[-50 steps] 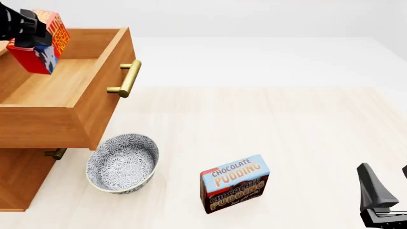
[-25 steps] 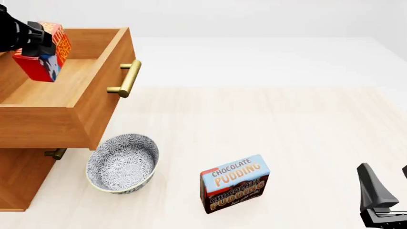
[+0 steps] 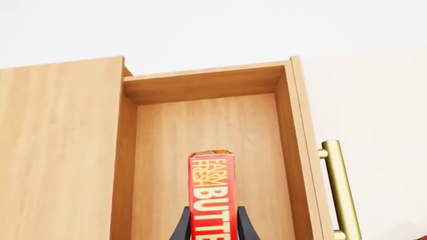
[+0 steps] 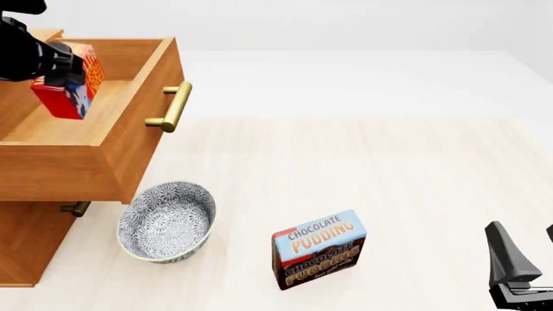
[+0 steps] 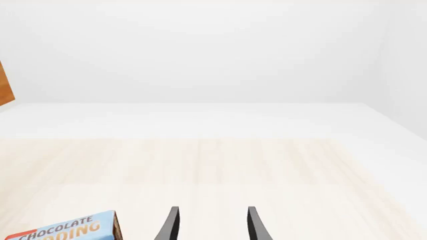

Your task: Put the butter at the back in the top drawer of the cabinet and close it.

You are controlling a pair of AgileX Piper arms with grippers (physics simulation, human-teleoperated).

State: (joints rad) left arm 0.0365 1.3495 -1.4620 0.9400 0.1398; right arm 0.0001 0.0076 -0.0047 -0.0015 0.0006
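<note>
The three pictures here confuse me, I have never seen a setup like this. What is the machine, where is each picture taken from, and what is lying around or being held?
This is a simulated pair of robot arms at a table. The front view looks down from behind the arms; the other two come from cameras riding on each arm's wrist. The left tool is shut on the butter, a small red box, holding it above the open top drawer of the cabinet. The left wrist view looks down into that drawer past the box. The right tool is open, holds nothing and sits near the front right of the table. On the table are a patterned bowl and a pudding box.
</note>
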